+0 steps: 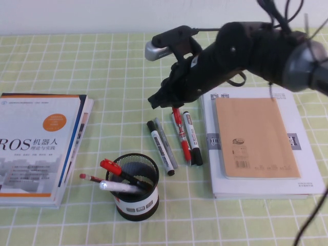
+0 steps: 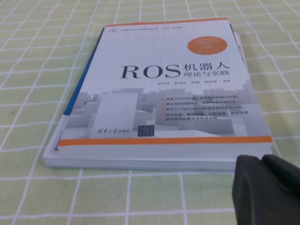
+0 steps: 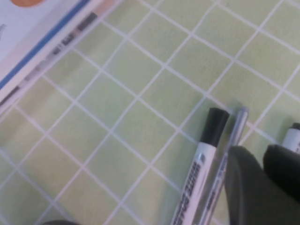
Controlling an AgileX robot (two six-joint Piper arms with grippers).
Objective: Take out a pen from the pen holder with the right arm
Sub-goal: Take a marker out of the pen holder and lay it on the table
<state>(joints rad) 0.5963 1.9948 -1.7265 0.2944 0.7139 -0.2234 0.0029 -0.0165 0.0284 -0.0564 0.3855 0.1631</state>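
Pen holder (image 1: 137,204) at table front, red pen (image 1: 114,167) and white marker (image 1: 121,187) leaning inside. Right gripper (image 1: 156,100) well apart from it, pressed together, empty, over loose pens (image 1: 160,147) on cloth. Left gripper (image 2: 261,164) closed beside ROS book (image 2: 164,117). Risks: snagging mesh rim and tipping holder; grabbing loose pen instead.

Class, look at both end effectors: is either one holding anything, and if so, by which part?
Nothing is held. The right end effector hovers shut above the loose pens; the left end effector sits shut and empty near the ROS book.
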